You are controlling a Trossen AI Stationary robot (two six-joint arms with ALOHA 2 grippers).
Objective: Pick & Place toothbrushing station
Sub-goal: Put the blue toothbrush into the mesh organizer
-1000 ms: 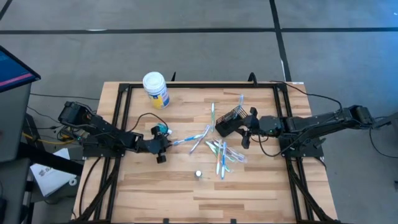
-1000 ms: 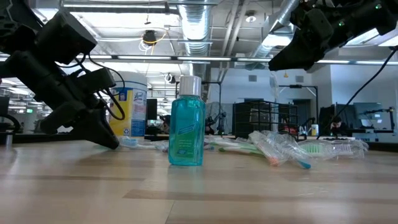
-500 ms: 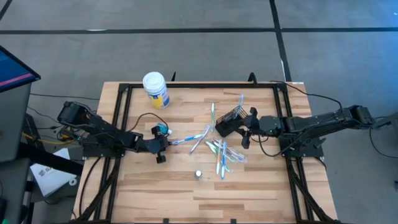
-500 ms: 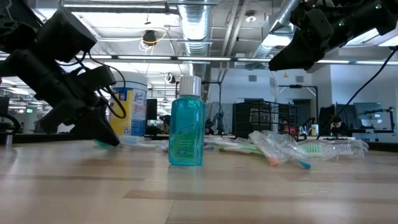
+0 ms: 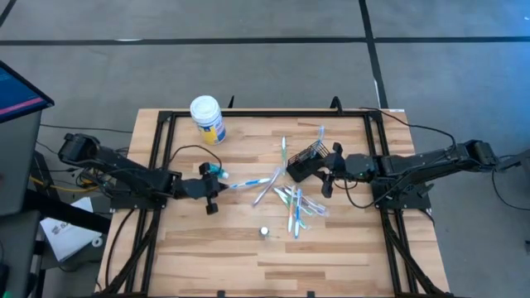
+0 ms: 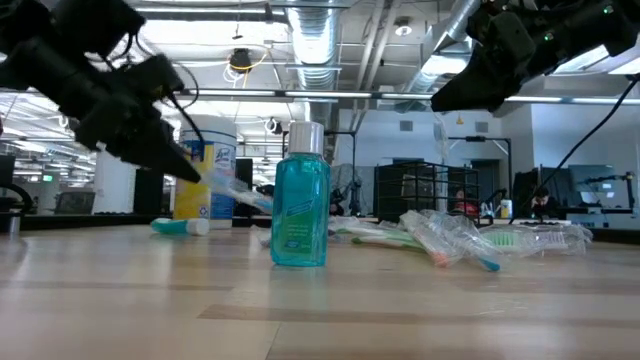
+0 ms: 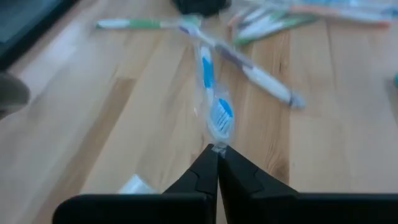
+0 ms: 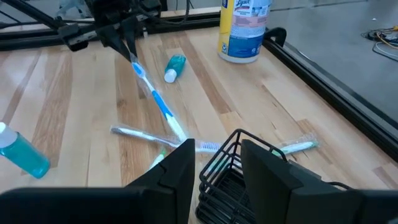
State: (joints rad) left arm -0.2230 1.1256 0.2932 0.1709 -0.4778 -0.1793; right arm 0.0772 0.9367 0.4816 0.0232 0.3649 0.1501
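- Pale wooden worktop (image 5: 248, 257): carries the whole toothbrushing set; the wire-mesh holder (image 5: 310, 155) sits toward the right side, and a loose pile of toothbrushes (image 5: 294, 203) lies just beside it, nearer the front edge.
- Right arm: its tool (image 5: 308, 165) hovers above the wire-mesh holder, part open and holding nothing, as the right wrist view shows, and the low view suggests the holder stands on the worktop. Judged best practice: keep the holder level with its mouth facing the incoming brush.
- Left arm: its tool (image 7: 217, 149) is pinched together on the head end of a blue-and-white toothbrush (image 7: 210, 93), which is tilted, with its far end low among the other brushes. Judgement: such a narrow grip at one end lets the brush swing, so carry it slowly.
- Step in hand, as judged: bringing this brush across to the holder. Lift until the trailing end clears the neighbouring brushes, then lower it handle first into the mesh.
- Yellow-and-blue jar (image 5: 207, 119): stands at the back left, well apart and off the path.
- Teal bottle (image 6: 301, 207): stands upright near the front edge; route the brush behind it.
- Small teal tube (image 5: 217, 170): lies just beside the left tool; avoid nudging it on departure.
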